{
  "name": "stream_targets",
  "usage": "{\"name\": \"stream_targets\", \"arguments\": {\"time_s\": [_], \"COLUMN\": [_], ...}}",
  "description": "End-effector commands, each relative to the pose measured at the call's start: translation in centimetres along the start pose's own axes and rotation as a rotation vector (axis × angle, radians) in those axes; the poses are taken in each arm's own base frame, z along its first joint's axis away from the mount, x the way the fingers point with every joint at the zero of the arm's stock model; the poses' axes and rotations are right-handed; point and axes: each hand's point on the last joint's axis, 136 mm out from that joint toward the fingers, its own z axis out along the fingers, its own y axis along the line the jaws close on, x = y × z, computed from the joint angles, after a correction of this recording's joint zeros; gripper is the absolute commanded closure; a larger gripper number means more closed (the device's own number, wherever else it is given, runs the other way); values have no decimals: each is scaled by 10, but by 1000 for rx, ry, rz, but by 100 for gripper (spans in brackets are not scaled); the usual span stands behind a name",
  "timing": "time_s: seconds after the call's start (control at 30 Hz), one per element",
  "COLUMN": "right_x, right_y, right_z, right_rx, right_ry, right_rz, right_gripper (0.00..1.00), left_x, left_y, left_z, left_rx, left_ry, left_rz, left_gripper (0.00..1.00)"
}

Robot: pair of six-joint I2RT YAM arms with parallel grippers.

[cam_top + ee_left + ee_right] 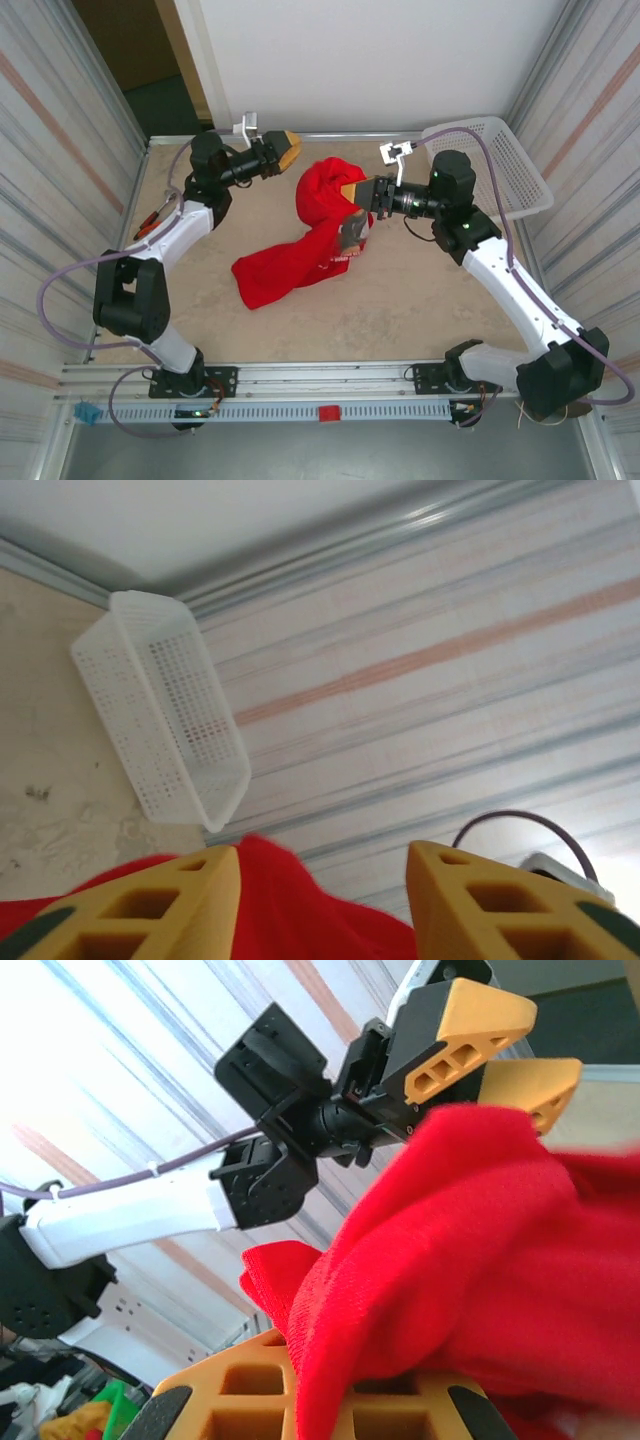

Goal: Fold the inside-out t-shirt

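Right pincer (354, 208) tight on red t-shirt (288, 266), left pincer (286, 151) agape.

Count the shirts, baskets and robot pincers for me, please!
red t-shirt: 1
white mesh basket: 1
pincers: 2 (left pincer, right pincer)
Total: 4

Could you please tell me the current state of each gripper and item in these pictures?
Bright red cloth t-shirt: crumpled, unfolded, one end lifted by the right gripper.
Right gripper: shut on the t-shirt.
Left gripper: open, holding nothing.
White plastic mesh basket: looks empty.
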Motion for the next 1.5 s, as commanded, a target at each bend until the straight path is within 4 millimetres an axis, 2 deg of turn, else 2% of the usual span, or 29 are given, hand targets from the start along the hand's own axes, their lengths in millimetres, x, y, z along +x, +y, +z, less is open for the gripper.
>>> {"name": "stream_targets", "arguments": {"time_s": [0.0,0.07,0.17,0.33,0.5,0.8,1.03,1.23,1.37,1.4,1.47], "right_x": [-4,-3,1,6,10,12,12,12,11,11,11], "right_y": [0,-6,-12,-17,-21,-25,-26,-26,-25,-26,-25], "right_z": [-1,0,2,3,2,3,3,2,2,2,2], "right_rx": [-47,-45,-45,-38,-21,-10,-5,-3,-1,0,0], "right_ry": [-4,-3,10,23,27,29,31,27,24,24,23], "right_rz": [-31,-17,-2,13,26,34,37,35,34,35,34], "right_gripper": [100,100,100,100,100,100,100,100,100,100,100], "left_x": [17,35,64,93,98,118,124,123,126,127,127], "left_y": [-13,-19,-29,-34,-46,-94,-103,-105,-104,-104,-103], "left_z": [-17,-27,-30,-18,-6,12,17,23,27,28,28], "left_rx": [-83,-165,-280,-300,-203,-22,29,50,64,67,68], "left_ry": [4,16,78,175,183,199,195,208,225,229,229], "left_rz": [146,254,459,652,663,702,683,668,654,652,649], "left_gripper": [48,46,46,46,46,49,51,65,69,72,85]}}
